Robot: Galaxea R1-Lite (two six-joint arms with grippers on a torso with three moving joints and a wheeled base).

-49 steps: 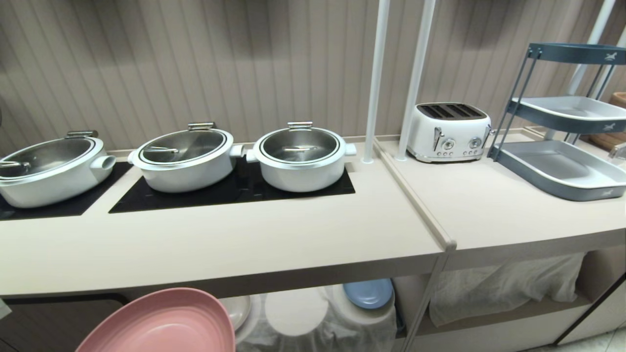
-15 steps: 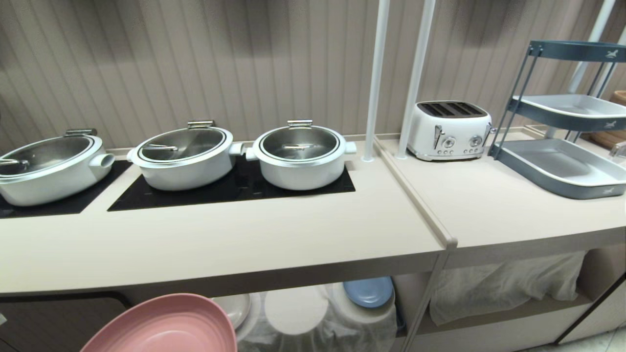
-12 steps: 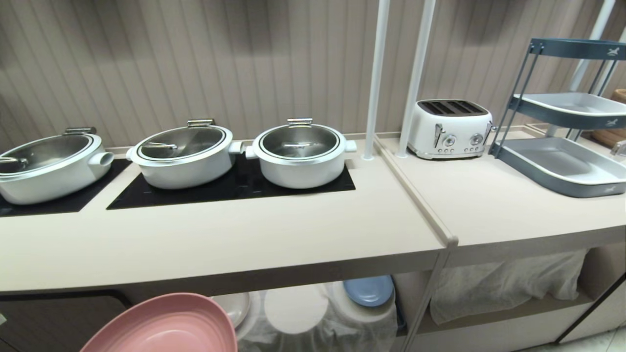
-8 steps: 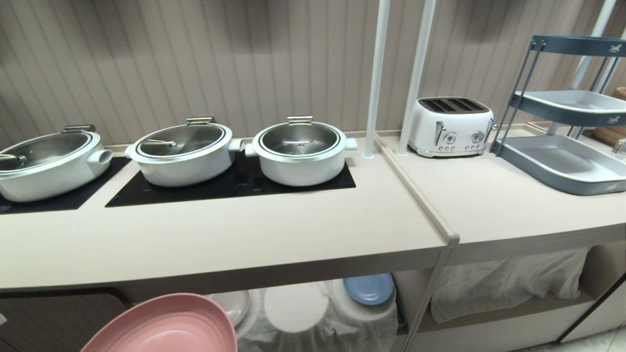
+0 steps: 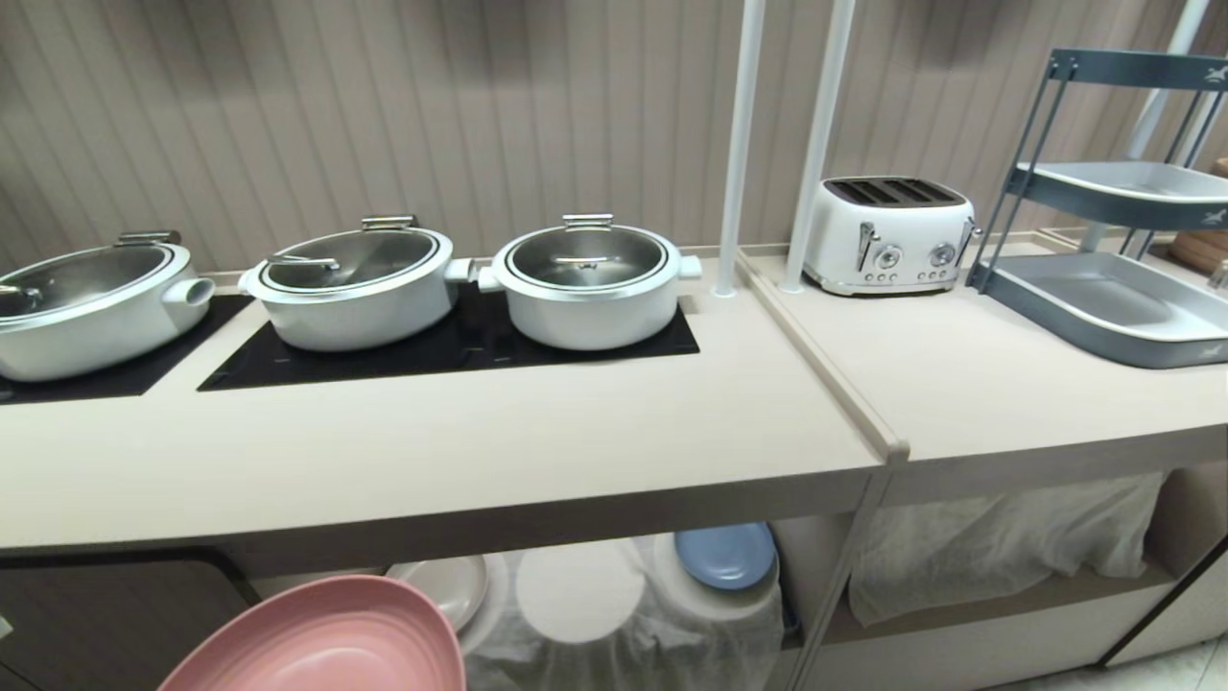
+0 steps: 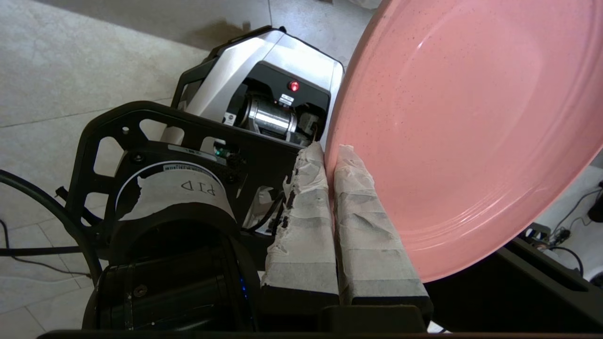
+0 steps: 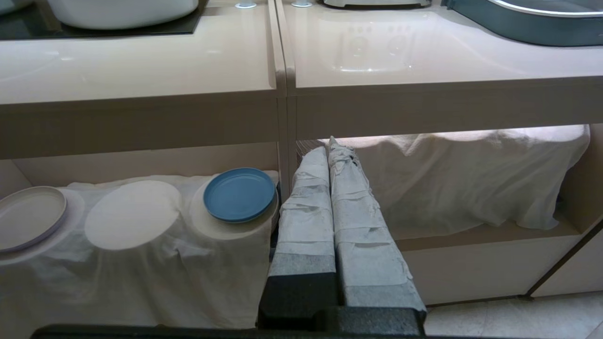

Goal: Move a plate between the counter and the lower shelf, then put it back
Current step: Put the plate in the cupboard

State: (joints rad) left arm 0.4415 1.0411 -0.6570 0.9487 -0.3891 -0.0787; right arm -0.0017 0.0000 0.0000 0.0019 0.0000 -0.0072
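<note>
Plate still pinched in left gripper; camera view lower.

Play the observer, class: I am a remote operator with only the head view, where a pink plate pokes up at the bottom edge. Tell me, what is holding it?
Observer: The left gripper is shut on the plate, its taped fingers pinching the rim; only the left wrist view shows this.
Operator: Is the plate level?
Observer: No, in that view it stands steeply tilted over the robot's base.
Operator: Where is the right gripper?
Observer: The right gripper is shut and empty, pointing at the post between the two alcoves.
Operator: Is there a free spot on the lower shelf?
Observer: Yes. The middle mound is bare, between the cream plate and blue plate.
</note>
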